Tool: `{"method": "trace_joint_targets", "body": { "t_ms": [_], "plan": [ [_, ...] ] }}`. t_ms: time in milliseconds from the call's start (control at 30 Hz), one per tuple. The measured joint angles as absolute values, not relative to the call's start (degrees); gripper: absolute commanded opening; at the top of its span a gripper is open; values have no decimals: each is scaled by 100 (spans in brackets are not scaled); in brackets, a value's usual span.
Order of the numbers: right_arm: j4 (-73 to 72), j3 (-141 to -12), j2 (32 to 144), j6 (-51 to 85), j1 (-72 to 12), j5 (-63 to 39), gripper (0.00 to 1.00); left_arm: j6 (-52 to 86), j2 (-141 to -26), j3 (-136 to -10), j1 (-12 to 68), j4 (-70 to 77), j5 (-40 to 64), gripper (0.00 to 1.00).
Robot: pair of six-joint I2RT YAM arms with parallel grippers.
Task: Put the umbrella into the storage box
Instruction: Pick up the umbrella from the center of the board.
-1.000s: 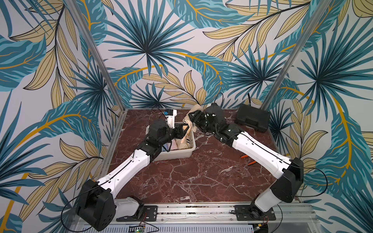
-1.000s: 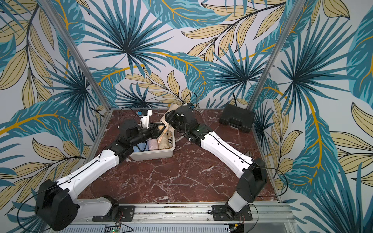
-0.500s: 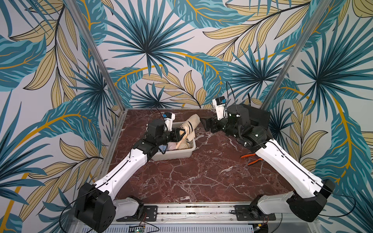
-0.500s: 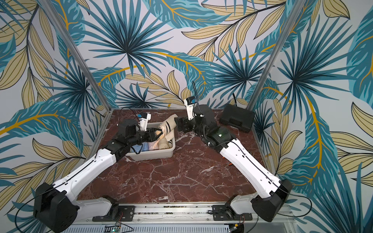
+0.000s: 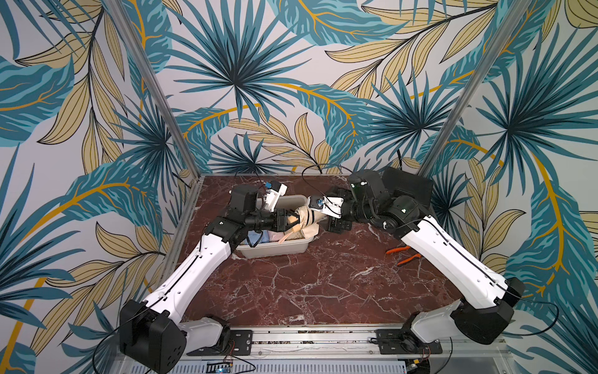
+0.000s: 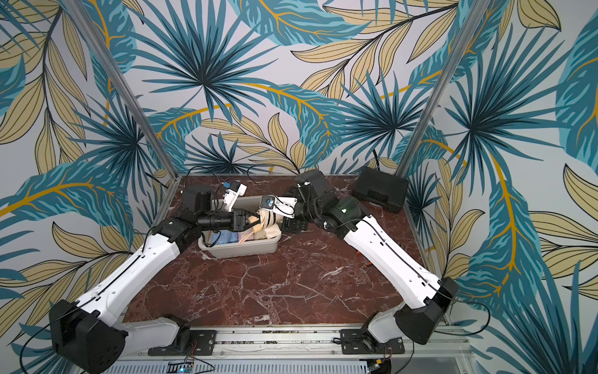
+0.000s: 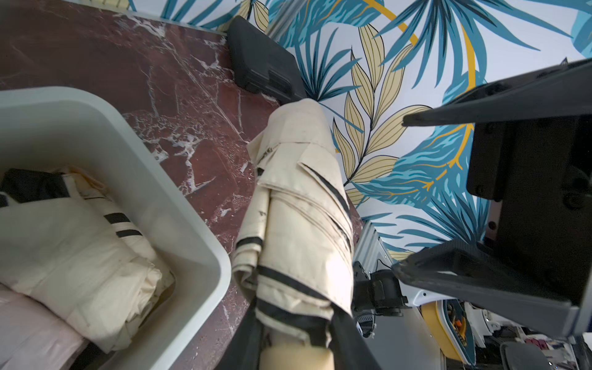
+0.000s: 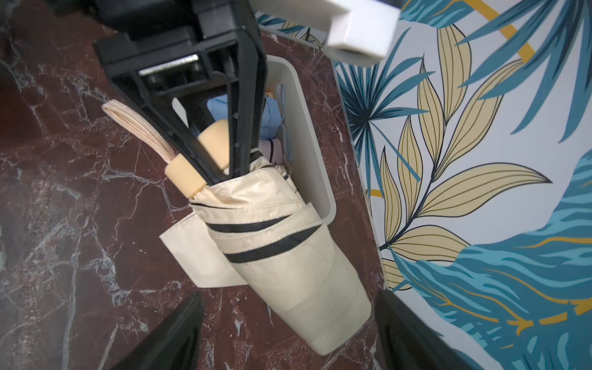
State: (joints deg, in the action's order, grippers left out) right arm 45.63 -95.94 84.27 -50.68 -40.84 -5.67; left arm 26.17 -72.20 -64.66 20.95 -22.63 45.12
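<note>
A folded cream umbrella [image 5: 307,216] [image 6: 269,223] [image 7: 298,208] [image 8: 288,256] with black stripes hangs over the right end of the off-white storage box [image 5: 275,252] [image 6: 241,250] [image 7: 179,205] [image 8: 315,166]. Its tip reaches past the rim. My left gripper [image 5: 290,221] [image 6: 247,221] [image 7: 296,346] is shut on the umbrella at its tan handle end. My right gripper [image 5: 336,223] [image 6: 293,224] [image 8: 288,336] stands open at the tip end, its fingers [image 7: 464,278] wide on either side and clear of the fabric.
Inside the box lie a blue umbrella [image 5: 259,236] [image 8: 272,118], a pink one [image 5: 279,234] and another cream one [image 7: 80,243]. A black hard case [image 5: 408,186] [image 6: 379,191] [image 7: 262,70] stands at the back right. Orange-handled pliers [image 5: 404,255] lie under the right arm.
My right gripper has opened, let go of the umbrella and drawn back to the right. The left gripper keeps hold, and the umbrella's tip has dropped lower.
</note>
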Motion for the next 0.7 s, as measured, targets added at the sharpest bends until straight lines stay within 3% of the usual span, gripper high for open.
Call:
{"method": "trace_joint_targets", "body": {
  "t_ms": [433,600,700],
  "plan": [
    [5201,-9717,8755,-6458,-4580,-202,85,2484,-7220,-6488,2095,-2504,5122,0],
    [5236,-9767,8952,-6794,-4746,132,78,2458,-7220,-6488,2095,-2530,5336,0],
    [5234,-9773,8993,-6932,-4764,242,68,2438,-7220,-6486,2095,-2558,5417,0]
  ]
}}
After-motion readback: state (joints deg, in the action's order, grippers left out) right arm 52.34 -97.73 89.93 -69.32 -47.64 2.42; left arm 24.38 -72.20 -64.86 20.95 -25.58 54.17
